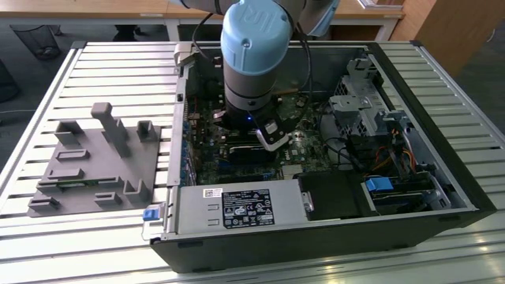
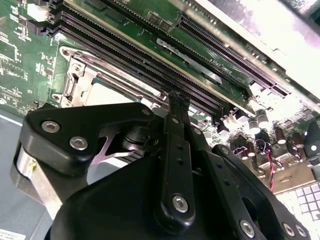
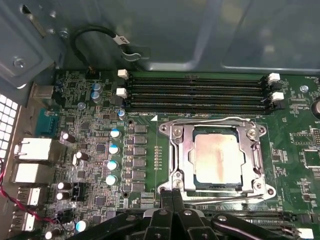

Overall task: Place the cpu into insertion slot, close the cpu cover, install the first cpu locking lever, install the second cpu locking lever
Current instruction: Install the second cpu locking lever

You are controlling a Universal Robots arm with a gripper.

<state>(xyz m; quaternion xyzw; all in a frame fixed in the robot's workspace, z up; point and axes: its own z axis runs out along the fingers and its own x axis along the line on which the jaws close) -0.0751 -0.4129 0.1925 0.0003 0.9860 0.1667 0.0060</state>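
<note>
i see the gripper (image 3: 172, 196) with its jaws closed together and holding nothing, their tips low at the rim of the insertion slot (image 3: 216, 160). just past the tips the cpu (image 3: 218, 159) sits in this slot, and the cpu cover (image 3: 182, 150) lies closed flat around it on the green motherboard (image 3: 90, 150).

Cpu (image 3: 218, 159) in insertion slot (image 3: 182, 172), under cpu cover (image 3: 183, 138)
</note>
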